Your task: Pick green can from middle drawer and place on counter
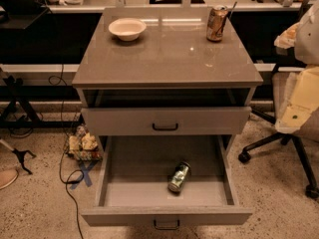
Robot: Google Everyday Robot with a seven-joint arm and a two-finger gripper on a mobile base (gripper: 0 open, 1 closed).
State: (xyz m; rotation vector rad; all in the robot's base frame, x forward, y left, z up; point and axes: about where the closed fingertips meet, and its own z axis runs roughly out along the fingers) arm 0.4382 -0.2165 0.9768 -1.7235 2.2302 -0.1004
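Observation:
The green can (179, 177) lies on its side on the floor of the middle drawer (134, 183), right of centre and near the front. The drawer is pulled fully out, with its black handle (166, 225) on the front panel. The counter (164, 59) is the glossy grey-brown top of the cabinet above. My gripper is in view. Its white and cream parts show at the right edge, level with the counter and well away from the can.
A white bowl (127, 29) stands at the counter's back left and a gold-brown can with a straw (217, 23) at the back right. The upper drawer (165, 120) is slightly out. An office chair base (279, 143) stands on the right. Cables and small clutter (82, 146) lie on the floor at the left.

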